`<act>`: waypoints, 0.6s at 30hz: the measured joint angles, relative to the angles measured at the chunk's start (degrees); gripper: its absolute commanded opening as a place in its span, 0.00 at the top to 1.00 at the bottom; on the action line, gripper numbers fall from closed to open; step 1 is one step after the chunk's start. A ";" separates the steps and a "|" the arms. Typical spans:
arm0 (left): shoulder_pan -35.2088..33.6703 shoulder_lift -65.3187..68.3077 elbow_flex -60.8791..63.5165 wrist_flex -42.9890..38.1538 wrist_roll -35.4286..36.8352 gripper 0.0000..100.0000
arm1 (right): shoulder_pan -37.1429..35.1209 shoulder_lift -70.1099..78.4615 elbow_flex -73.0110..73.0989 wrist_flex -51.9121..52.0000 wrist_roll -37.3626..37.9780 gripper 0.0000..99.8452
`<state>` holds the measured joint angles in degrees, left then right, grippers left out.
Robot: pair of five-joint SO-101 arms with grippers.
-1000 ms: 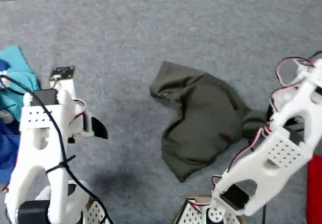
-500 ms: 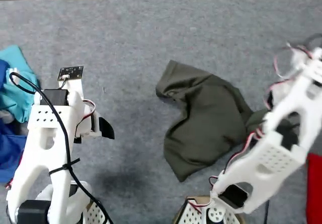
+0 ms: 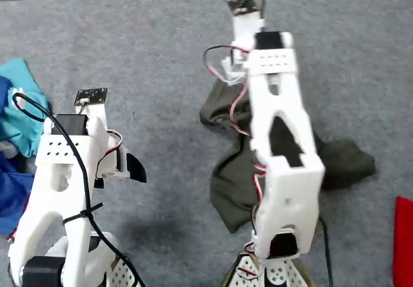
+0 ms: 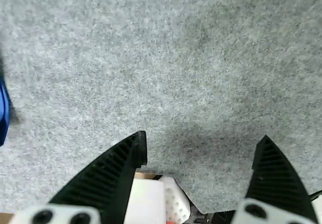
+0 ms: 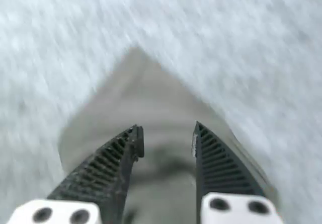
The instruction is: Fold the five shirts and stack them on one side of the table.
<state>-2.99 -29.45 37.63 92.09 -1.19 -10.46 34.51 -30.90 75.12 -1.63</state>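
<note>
A crumpled olive shirt point(image 3: 224, 190) lies mid-table on the grey cloth, one part trailing to the right point(image 3: 348, 161). My right arm point(image 3: 277, 106) stretches over it from the near edge. In the right wrist view my right gripper point(image 5: 166, 136) hovers open above a pointed corner of the olive shirt point(image 5: 151, 83), nothing between its fingers. My left gripper point(image 4: 201, 141) is open over bare grey cloth, well left of the shirt; one black finger point(image 3: 133, 168) shows from above. Teal point(image 3: 22, 100) and blue point(image 3: 10, 190) shirts lie bunched at the left edge.
A red shirt point(image 3: 404, 242) pokes in at the near right edge. A sliver of blue fabric point(image 4: 2, 113) shows in the left wrist view. Open grey cloth point(image 3: 148, 48) spreads between the left arm and the olive shirt, and along the far side.
My right arm has swung from the right edge to the middle, now over the olive shirt. The shirt's right part lies farther out to the right. My left arm barely shifted.
</note>
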 measured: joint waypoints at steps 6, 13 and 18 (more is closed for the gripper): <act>0.00 0.00 0.00 0.00 0.00 0.66 | -0.97 16.44 -12.22 -3.08 -7.38 0.84; 0.00 0.00 0.00 -0.09 0.00 0.66 | -0.97 32.35 -34.20 9.23 -8.44 0.86; 0.00 0.00 0.18 0.00 0.00 0.66 | -0.70 40.44 -50.11 18.37 -8.44 1.00</act>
<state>-2.99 -29.45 37.80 92.09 -1.19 -11.16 74.95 -81.01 93.49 -10.07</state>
